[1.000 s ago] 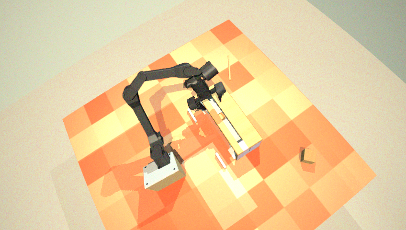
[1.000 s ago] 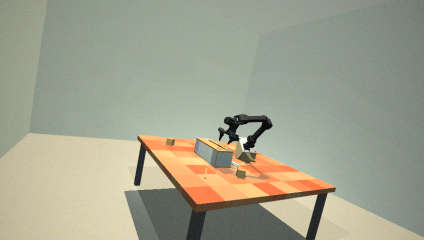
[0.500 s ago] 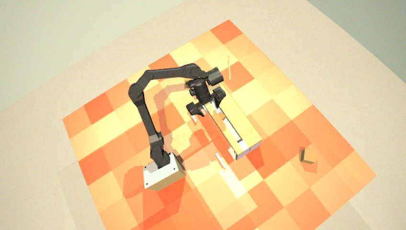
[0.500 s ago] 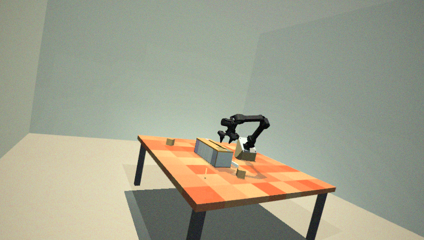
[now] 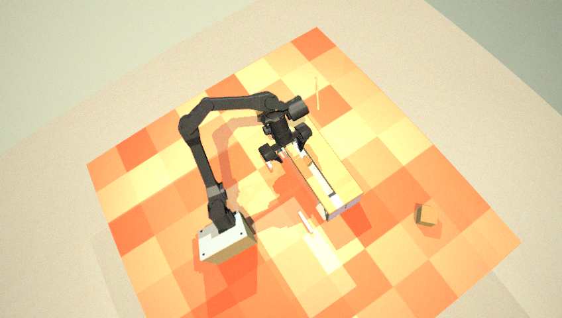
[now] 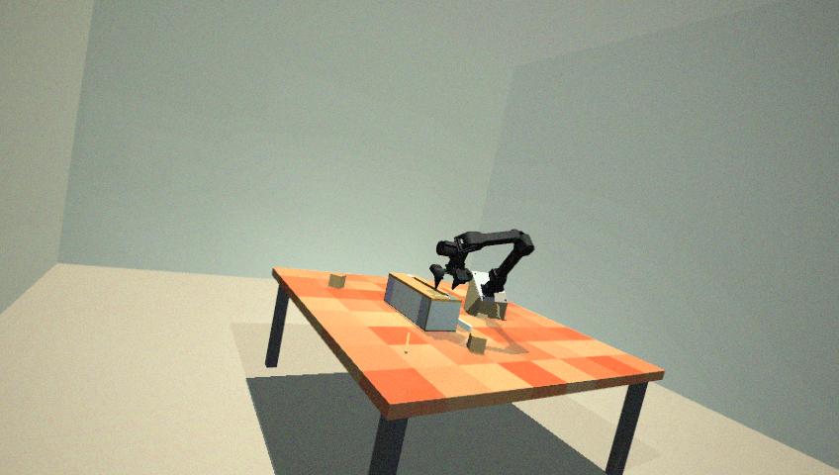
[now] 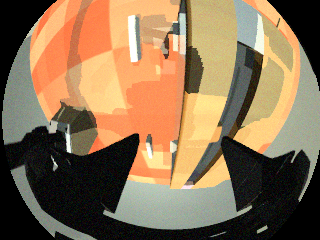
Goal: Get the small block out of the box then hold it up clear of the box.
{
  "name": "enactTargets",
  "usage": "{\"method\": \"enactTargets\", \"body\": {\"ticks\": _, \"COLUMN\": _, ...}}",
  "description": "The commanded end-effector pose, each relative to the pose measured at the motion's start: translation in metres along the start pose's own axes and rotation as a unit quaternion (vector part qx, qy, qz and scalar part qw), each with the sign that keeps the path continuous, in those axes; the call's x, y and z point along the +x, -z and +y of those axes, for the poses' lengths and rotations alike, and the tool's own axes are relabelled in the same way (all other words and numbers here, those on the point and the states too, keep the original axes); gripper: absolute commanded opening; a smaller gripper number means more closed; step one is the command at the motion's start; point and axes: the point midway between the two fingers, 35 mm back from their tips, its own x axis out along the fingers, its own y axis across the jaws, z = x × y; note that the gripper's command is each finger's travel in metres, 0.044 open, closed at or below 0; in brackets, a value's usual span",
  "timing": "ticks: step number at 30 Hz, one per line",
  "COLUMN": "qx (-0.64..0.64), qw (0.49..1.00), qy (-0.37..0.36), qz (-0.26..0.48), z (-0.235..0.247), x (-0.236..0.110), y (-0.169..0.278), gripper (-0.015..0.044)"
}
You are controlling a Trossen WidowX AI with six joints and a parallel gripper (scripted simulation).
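Observation:
The long tan box (image 5: 346, 185) (image 6: 420, 303) (image 7: 210, 60) lies in the middle of the checkered table, with a narrow slot along its top. A small tan block (image 5: 305, 159) shows through the slot on the shelf, towards the end under the arm. My gripper (image 5: 285, 146) (image 6: 446, 276) (image 7: 183, 139) is open and empty. It points down just above that end of the box. In the wrist view the box's upper front edge runs between the two fingers. One finger is over the box top, the other over the table in front of the clear wall.
A loose tan cube (image 5: 427, 215) (image 6: 336, 280) lies beyond the box's far end. Another cube (image 6: 476, 342) lies near the arm's end of the box. A thin upright stick (image 5: 317, 94) (image 6: 407, 340) stands behind the box. Two short white bars (image 5: 305, 221) (image 5: 270, 166) lie before the box. The arm's base (image 5: 223, 244) stands in front.

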Motion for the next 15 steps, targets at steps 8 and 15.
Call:
{"method": "enactTargets", "body": {"ticks": 8, "qx": 0.002, "qw": 1.0, "qy": -0.001, "qz": 0.002, "z": 0.002, "x": 0.017, "y": -0.008, "gripper": 0.04}}
{"method": "enactTargets", "body": {"ticks": 15, "qx": 0.002, "qw": 1.0, "qy": -0.001, "qz": 0.002, "z": 0.003, "x": 0.027, "y": -0.013, "gripper": 0.04}}
